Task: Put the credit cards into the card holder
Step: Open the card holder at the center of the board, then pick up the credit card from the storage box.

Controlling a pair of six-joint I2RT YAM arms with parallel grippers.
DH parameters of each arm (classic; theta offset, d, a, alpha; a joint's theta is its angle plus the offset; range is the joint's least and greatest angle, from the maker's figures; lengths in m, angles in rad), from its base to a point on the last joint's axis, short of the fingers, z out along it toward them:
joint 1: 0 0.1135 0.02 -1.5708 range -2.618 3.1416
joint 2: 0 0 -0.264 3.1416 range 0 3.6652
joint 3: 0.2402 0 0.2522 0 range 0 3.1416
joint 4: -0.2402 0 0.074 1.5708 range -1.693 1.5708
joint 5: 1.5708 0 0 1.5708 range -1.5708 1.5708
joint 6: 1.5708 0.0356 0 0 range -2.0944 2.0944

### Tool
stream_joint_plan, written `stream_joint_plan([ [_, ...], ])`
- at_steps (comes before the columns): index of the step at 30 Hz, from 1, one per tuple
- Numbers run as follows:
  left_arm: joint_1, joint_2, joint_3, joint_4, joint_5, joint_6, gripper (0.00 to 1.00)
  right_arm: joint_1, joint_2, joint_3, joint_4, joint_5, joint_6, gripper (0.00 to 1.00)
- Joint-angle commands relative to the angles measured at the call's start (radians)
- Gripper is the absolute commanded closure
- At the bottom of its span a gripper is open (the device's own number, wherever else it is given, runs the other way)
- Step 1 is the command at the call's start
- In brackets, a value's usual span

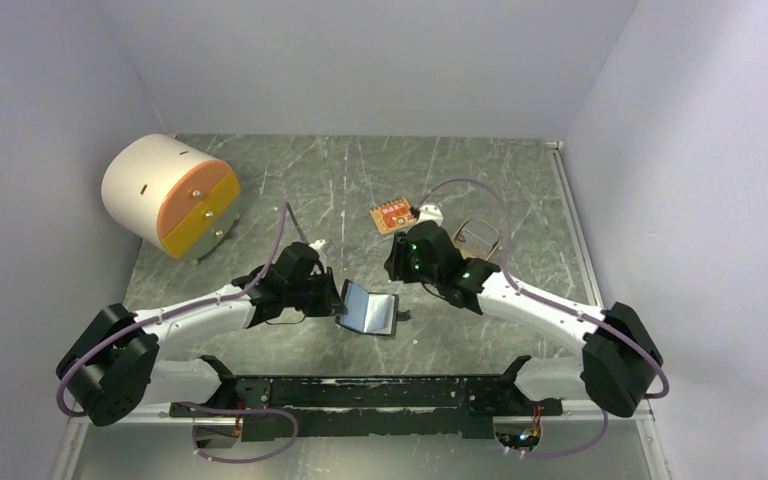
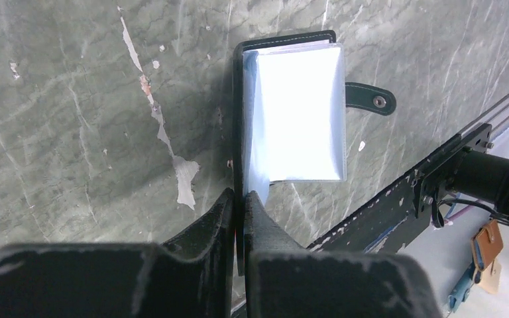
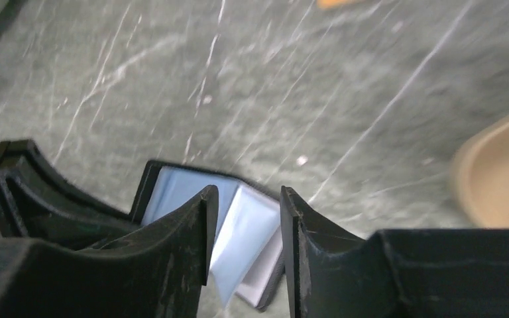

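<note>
**Holder pinned open, a card in the tray**

The left gripper (image 2: 240, 196) is pinched tight on one edge of the card holder (image 2: 298, 112). It holds the holder open on the marbled table (image 1: 290, 185), with the glossy blue-grey pockets facing up and the snap tab sticking out on the far side. That arm reaches in low and at a slant. The right gripper (image 3: 246, 199) hangs just above the holder, tilted down at the pockets, its jaws apart with nothing between them. I can pick out a grey card lying in a tan tray, but I can't tell whether any already sit in the pockets, so I'd judge the loading to be between cards. The tan tray (image 1: 478, 237) sits beyond the holder on the right arm's side. An orange board (image 1: 392, 215) lies further back, and a white-and-orange drum (image 1: 170, 195) stands well off to the left.
</note>
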Motion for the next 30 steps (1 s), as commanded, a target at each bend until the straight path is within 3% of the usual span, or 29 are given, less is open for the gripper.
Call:
stream_joint_plan([
  [1,0.008,-0.030,0.034,-0.025,0.024,0.050,0.91,-0.045,-0.055,0.063,-0.102,0.201,-0.219,0.55],
  [9,0.008,-0.043,0.016,0.000,0.062,0.048,0.91,-0.240,0.080,0.202,-0.238,0.263,-0.541,0.48],
  [13,0.008,-0.060,0.008,0.003,0.077,0.047,0.91,-0.345,0.149,0.218,-0.237,0.316,-0.623,0.46],
  [17,0.009,-0.069,-0.008,0.010,0.085,0.045,0.91,-0.410,0.243,0.236,-0.218,0.268,-0.734,0.44],
  [30,0.008,-0.121,-0.039,0.007,0.089,0.026,0.91,-0.434,0.300,0.210,-0.091,0.362,-0.969,0.44],
])
